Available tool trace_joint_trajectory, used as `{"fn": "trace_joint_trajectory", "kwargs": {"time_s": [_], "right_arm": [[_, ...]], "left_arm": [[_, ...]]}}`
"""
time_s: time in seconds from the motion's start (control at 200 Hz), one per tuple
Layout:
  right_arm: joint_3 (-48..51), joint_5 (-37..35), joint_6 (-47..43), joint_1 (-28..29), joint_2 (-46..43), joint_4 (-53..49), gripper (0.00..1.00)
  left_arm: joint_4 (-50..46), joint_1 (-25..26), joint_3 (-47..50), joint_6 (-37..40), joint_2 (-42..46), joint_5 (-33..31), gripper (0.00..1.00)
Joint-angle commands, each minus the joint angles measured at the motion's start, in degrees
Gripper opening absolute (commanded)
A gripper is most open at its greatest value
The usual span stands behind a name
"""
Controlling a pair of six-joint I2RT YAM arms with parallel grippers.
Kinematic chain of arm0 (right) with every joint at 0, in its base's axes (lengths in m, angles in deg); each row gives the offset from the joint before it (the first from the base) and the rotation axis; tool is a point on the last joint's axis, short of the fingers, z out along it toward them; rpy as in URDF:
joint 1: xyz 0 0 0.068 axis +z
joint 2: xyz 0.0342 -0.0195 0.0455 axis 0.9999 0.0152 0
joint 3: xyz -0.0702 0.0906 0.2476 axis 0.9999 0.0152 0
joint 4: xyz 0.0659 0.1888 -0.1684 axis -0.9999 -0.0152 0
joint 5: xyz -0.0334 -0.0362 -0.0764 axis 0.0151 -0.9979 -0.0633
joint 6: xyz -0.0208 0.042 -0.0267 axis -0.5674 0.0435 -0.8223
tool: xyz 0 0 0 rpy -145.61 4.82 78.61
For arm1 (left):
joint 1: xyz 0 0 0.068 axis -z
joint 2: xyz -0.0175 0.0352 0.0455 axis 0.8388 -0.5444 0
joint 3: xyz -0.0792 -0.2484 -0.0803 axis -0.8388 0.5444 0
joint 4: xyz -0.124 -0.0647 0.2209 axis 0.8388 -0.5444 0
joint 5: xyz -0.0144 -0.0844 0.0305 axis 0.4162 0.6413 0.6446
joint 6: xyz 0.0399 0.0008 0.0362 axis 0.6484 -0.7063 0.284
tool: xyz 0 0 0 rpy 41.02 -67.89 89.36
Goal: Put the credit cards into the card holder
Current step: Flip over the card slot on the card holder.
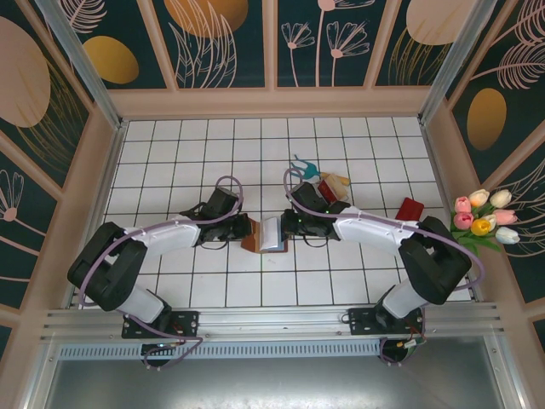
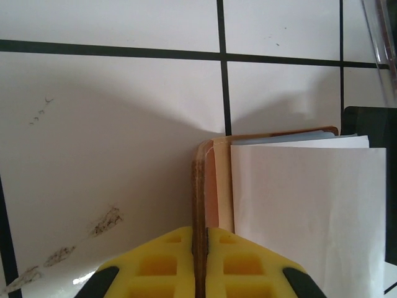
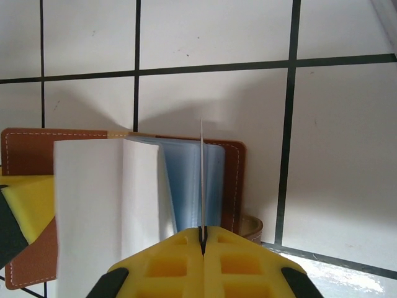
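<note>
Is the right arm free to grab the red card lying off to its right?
Probably not yet: the right gripper is shut on a thin leaf of the card holder. The red card itself lies uncovered beside that arm.

Robot test booth, lab-style.
I see a gridded white counter (image 1: 179,285), printed floral wall panels (image 1: 223,43) and robot arms (image 1: 170,234) bolted to an aluminium rail (image 1: 272,322).

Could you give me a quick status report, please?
Left gripper shut on card holder cover. Right gripper shut on thin inner leaf, holder open. Red card out to the right, not loaded. Garden fork behind, clear of holder.
</note>
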Motion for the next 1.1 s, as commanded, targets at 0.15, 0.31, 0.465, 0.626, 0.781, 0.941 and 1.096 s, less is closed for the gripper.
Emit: {"fn": "trace_joint_trajectory", "kwargs": {"time_s": [0.15,0.31,0.465,0.626,0.781,0.941,1.096], "right_arm": [[1.4,3.3,2.0,-0.3,2.6,4.1,0.03],[2.5,7.5,3.5,-0.8,0.8,8.6,0.04],[3.9,12.8,6.6,-1.1,-0.6,15.4,0.04],[4.9,15.3,8.8,-0.7,0.3,20.9,0.05],[6.2,16.5,10.6,-0.4,0.7,25.7,0.06],[6.5,15.7,11.0,-0.5,0.5,25.8,0.07],[5.9,12.9,10.2,-0.3,1.0,22.1,0.07]], "left_arm": [[2.5,0.2,2.6,-0.5,-2.1,-0.8,0.06],[6.6,0.3,4.3,-3.2,-1.9,0.7,0.04],[13.4,0.2,6.5,-7.8,-2.0,3.3,0.02],[20.0,0.4,8.1,-11.8,-2.6,5.7,0.01],[21.5,0.3,8.3,-12.9,-3.2,5.3,0.02],[23.9,0.3,9.5,-14.5,-3.8,4.9,0.02],[24.0,0.4,10.2,-14.8,-3.5,3.9,0.05]]}}
